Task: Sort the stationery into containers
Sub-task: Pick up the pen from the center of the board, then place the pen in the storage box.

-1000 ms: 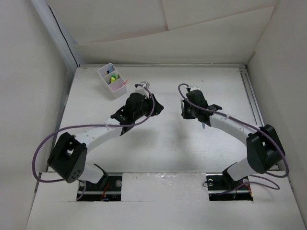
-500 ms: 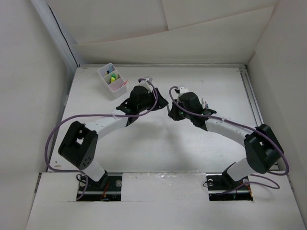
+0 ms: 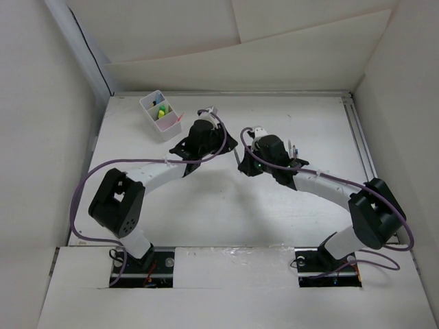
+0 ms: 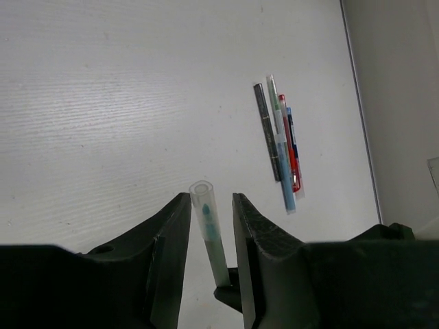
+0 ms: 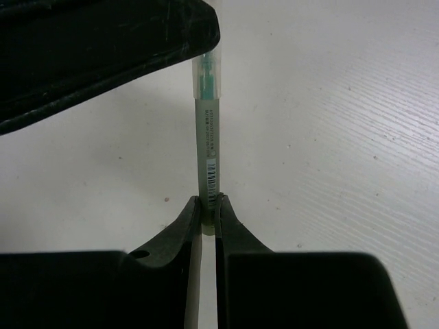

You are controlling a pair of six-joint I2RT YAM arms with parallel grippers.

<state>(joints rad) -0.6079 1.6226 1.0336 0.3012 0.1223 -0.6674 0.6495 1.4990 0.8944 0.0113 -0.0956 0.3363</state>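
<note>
While a green-tipped pen [image 5: 208, 137] with a clear cap is gripped at its lower barrel by the clenched fingers of the right gripper [image 5: 207, 202], its capped end is flanked by the parted jaws of the left gripper [image 4: 211, 199]. These jaws are not closed on it: the cap is seen close against one finger, with a gap left beside the other. The pen is held over the white worktop [image 3: 206, 205], around the middle of its far half, where both arms are brought together tip to tip. A printed barcode label is seen on the pen's barrel. Beyond the left fingers, a small group of pens [image 4: 281, 147] is laid on the worktop, side by side and touching: one black, one clear with green, one red and one blue. The white divided tray [image 3: 167, 127] is set near the far left corner of the worktop, well apart from both grippers, and yellow-green, blue and pink items are seen in its compartments.
</note>
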